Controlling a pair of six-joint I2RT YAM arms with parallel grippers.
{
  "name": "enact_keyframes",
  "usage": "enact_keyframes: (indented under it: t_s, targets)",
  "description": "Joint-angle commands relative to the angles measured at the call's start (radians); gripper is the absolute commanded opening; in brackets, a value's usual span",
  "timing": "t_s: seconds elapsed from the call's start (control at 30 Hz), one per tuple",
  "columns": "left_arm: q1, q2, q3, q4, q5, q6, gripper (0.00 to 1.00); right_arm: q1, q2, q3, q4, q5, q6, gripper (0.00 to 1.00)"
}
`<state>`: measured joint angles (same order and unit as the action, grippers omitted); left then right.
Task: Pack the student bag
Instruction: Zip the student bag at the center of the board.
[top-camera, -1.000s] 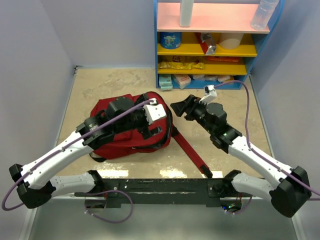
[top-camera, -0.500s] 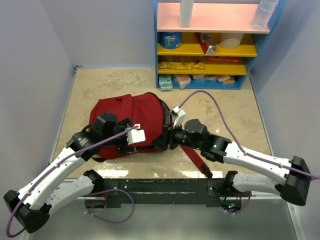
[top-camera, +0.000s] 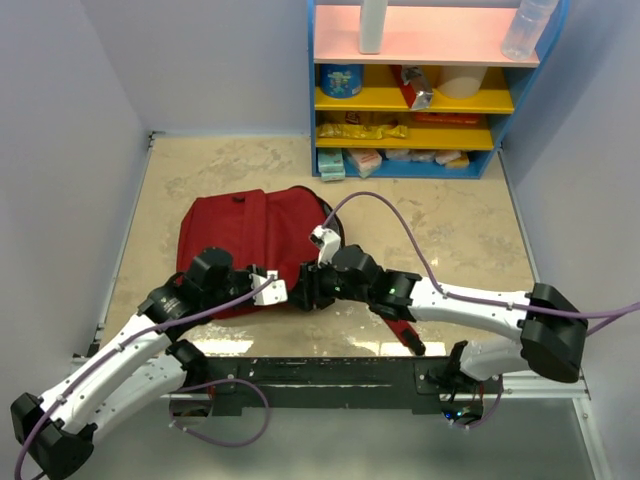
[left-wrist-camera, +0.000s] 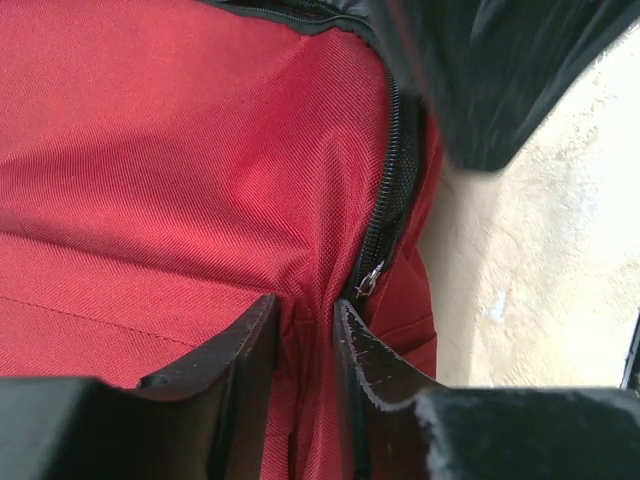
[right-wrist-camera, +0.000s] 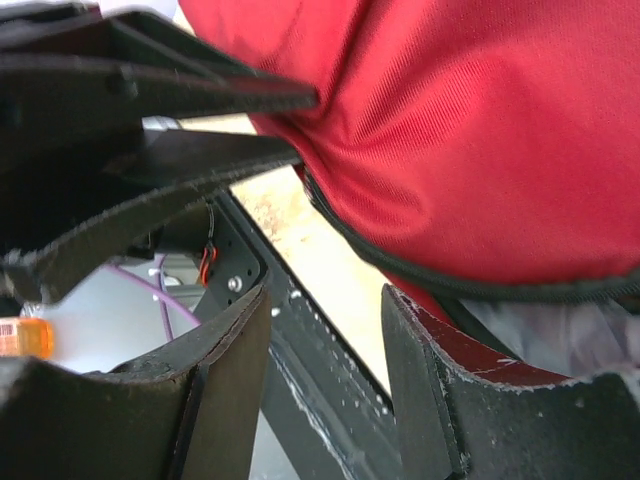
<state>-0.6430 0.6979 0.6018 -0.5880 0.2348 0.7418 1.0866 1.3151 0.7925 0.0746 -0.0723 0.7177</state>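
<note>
- The bag (top-camera: 245, 235), ribbed dark-red woven cloth, lies flat on the mottled table (top-camera: 200, 170), with a black zipper (left-wrist-camera: 385, 215) curving along its seam.
- Its long axis runs roughly left-right, and the red strap (top-camera: 398, 322) trails near-right.
- Left gripper (left-wrist-camera: 305, 310) is closing on a fold of bag cloth beside the zipper pull.
- Right gripper (right-wrist-camera: 325, 300) is parted at the bag's near edge, grasping nothing.
- A shelf (top-camera: 312, 100) stands behind.

**Dark red on mottled beige**

The student bag (top-camera: 250, 230) is dark red fabric with a fine diagonal weave. Its zipper (left-wrist-camera: 388, 200) is black with a silver pull, and its strap (top-camera: 401, 325) is red. The table (top-camera: 200, 170) is mottled beige. The shelf unit (top-camera: 312, 100) has a blue frame, a pink top board and yellow shelves. The left arm (top-camera: 110, 355) and right arm (top-camera: 470, 298) are white with black joints, and their cables (top-camera: 400, 215) are purple
</note>
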Motion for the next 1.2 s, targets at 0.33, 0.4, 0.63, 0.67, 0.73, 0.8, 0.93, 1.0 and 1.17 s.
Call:
enact_keyframes:
  t_s: [0.33, 0.4, 0.63, 0.67, 0.73, 0.8, 0.93, 1.0, 1.17]
  targets:
    - [0.009, -0.005, -0.085, 0.048, -0.045, -0.090, 0.26, 0.006, 0.137, 0.076, 0.102, -0.011, -0.035, 0.51]
    - [0.008, 0.012, -0.073, 0.060, -0.043, -0.117, 0.18, 0.006, 0.147, 0.073, 0.097, -0.004, -0.044, 0.51]
    - [0.009, 0.049, -0.046, 0.045, -0.022, -0.173, 0.00, 0.010, 0.139, -0.013, 0.143, -0.009, -0.006, 0.50]
    - [0.008, 0.045, -0.048, 0.045, -0.017, -0.171, 0.00, 0.010, 0.131, -0.022, 0.145, -0.009, -0.004, 0.50]
    - [0.009, 0.046, -0.046, 0.043, -0.014, -0.168, 0.00, 0.010, 0.130, -0.015, 0.123, -0.001, -0.018, 0.50]
    - [0.008, 0.049, -0.042, 0.042, -0.012, -0.168, 0.00, 0.010, 0.127, 0.017, 0.094, 0.009, -0.047, 0.50]
    - [0.009, 0.042, -0.037, 0.036, -0.003, -0.165, 0.00, 0.009, 0.147, 0.109, 0.038, 0.043, -0.104, 0.50]
    - [0.008, 0.034, -0.031, 0.031, 0.000, -0.168, 0.00, 0.010, 0.168, 0.155, 0.019, 0.045, -0.124, 0.50]
    - [0.008, 0.014, -0.017, 0.017, 0.006, -0.177, 0.00, 0.009, 0.138, 0.145, 0.037, 0.040, -0.069, 0.50]
